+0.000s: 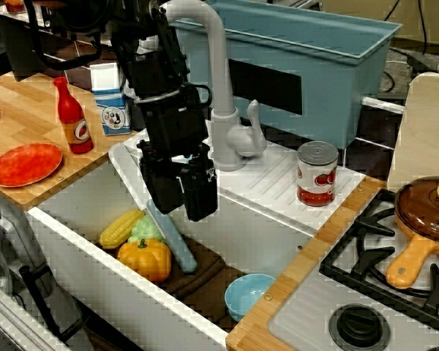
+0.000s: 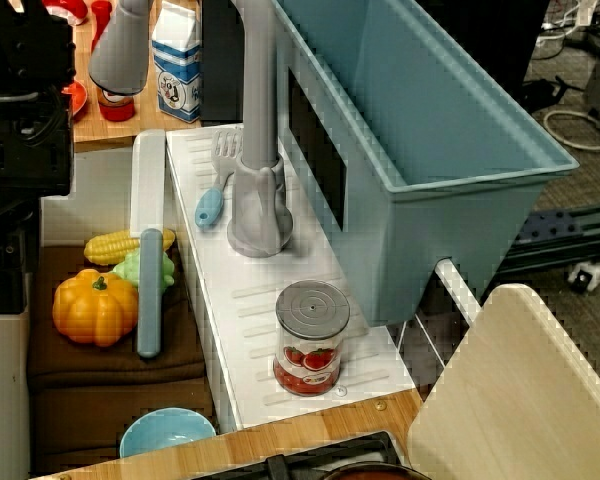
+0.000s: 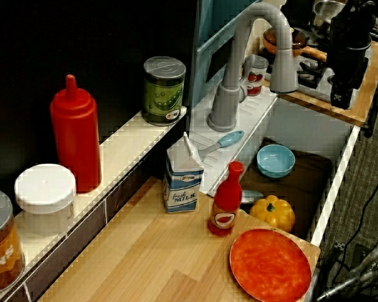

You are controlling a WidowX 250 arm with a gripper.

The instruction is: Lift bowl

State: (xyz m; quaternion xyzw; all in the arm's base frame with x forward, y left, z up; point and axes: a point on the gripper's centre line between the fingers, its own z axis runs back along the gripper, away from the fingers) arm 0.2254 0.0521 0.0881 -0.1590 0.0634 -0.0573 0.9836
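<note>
Inside a toy kitchen sink, the small light-blue bowl (image 1: 248, 295) sits upright on a brown mat (image 1: 205, 281) at the lower centre of the frame, tucked into the sink's corner beside the wooden surface (image 1: 293, 292) that carries the stove — untouched and well apart from the robot. The black gripper (image 1: 181, 191) hangs in the air at centre frame, above the sink's near side and well away from the grey faucet (image 1: 223, 110); its two fingers (image 1: 200, 196) point down with nothing seen between them, though whether they stand apart or together cannot be told from these angles. Below it, toward the lower left, a toy pumpkin (image 1: 145, 258), an ear of corn (image 1: 121, 228) and a pale green vegetable (image 1: 145, 230) cluster together on the mat, with a light-blue handled tool (image 1: 172, 240) lying across them. In the overhead view the bowl shows at the bottom edge, separated from the pumpkin by bare mat. A tomato can (image 1: 317, 173) stands on the white drainboard (image 1: 263, 183) at right of centre, and a large blue tub (image 1: 300, 62) fills the upper right. At left, a red bottle (image 1: 72, 117), a milk carton (image 1: 110, 99) and a red-orange plate (image 1: 25, 164) rest on the wood, and at far right, a lidded pan (image 1: 424, 219) sits on the stove.
</note>
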